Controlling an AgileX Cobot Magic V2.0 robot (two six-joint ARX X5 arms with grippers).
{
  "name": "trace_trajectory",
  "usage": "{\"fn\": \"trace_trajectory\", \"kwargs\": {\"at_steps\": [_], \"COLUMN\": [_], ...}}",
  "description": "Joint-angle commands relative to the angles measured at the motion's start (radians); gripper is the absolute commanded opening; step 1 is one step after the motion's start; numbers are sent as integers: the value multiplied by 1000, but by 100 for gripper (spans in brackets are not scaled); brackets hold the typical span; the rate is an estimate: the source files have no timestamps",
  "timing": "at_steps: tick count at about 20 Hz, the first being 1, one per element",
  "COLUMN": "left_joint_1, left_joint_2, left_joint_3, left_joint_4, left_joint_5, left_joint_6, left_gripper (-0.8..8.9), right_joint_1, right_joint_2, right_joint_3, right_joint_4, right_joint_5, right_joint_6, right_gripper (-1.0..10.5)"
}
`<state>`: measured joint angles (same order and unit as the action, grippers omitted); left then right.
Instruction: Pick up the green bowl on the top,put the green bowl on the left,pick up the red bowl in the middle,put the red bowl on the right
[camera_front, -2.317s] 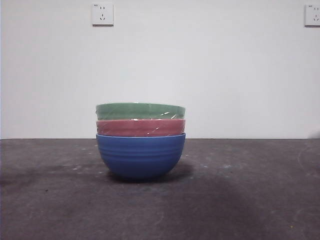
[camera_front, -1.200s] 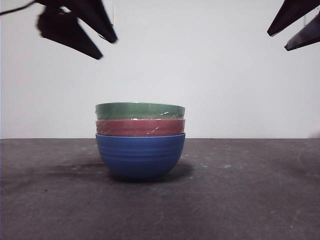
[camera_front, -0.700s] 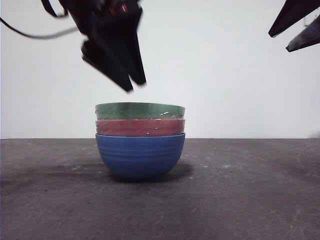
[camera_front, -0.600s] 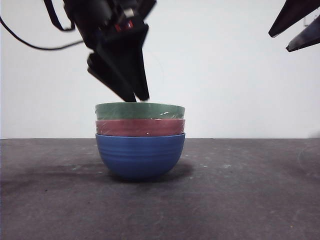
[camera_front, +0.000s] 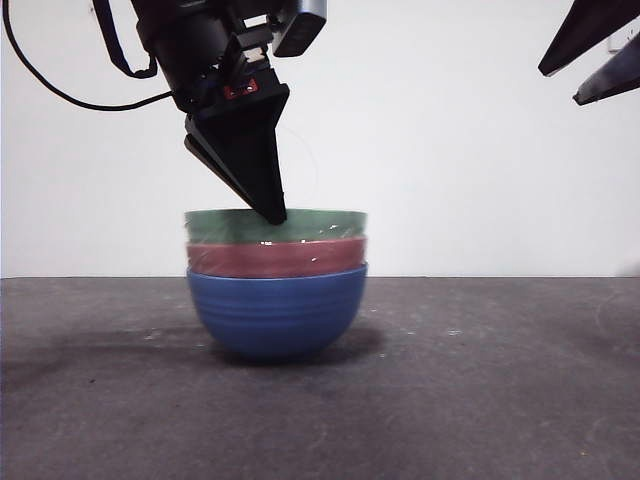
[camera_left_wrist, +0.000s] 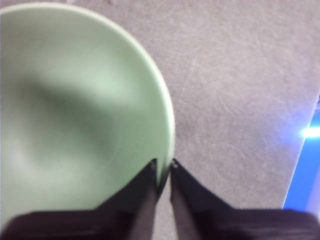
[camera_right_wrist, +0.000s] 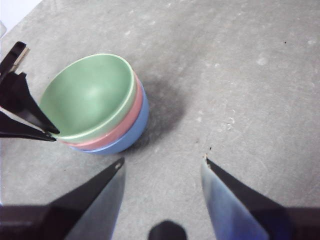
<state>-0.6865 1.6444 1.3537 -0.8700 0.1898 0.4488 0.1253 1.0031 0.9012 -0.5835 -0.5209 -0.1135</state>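
A: Where was the green bowl?
B: Topmost in the stack, nested in the red bowl, itself in the blue bowl. Stood mouth up near the middle of the grey table, slightly tilted perhaps; hard to judge from the blurred wrist view.

A: And the left gripper?
B: Down on the green rim, jaws astride it, one inside, one outside. Nearly closed on that edge, seemingly pinching it.

A: Room around?
B: Bare tabletop on both sides of the stack, white wall behind.

A: The right gripper?
B: Hung high, well apart, jaws about half open, nothing held.
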Motion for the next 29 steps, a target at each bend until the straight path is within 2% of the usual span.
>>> {"fn": "trace_trajectory", "kwargs": {"at_steps": [1, 7, 10, 13, 16, 19, 21, 24, 29], "left_joint_1": [0, -1, -2, -2, -2, -1, -1, -1, -2], "left_joint_2": [2, 2, 2, 2, -12, -97, -158, -291, -411], "left_joint_3": [-3, 3, 74, 218, 369, 385, 349, 139, -192], "left_joint_4": [-10, 32, 1, -116, -292, -405, -444, -350, -192], "left_joint_5": [-3, -5, -5, -5, -7, -53, -59, -68, -205], "left_joint_6": [27, 27, 26, 9, -74, -121, -145, -216, -368], "left_gripper": [-9, -9, -9, -8, -9, -9, -9, -9, -9], "right_joint_1": [3, 3, 3, 3, 3, 3, 3, 3, 3], "right_joint_2": [1, 1, 1, 1, 1, 1, 1, 1, 1], "right_joint_3": [2, 2, 2, 2, 2, 2, 2, 2, 2], "right_joint_4": [-1, -2, -2, -2, -2, -2, -2, -3, -2], "right_joint_5": [-1, -1, -1, -1, -1, 0, 0, 0, 0], "right_joint_6": [-7, -7, -7, -7, -7, -7, -7, -7, 4], "right_gripper": [249, 249, 249, 249, 249, 249, 249, 248, 248]}}
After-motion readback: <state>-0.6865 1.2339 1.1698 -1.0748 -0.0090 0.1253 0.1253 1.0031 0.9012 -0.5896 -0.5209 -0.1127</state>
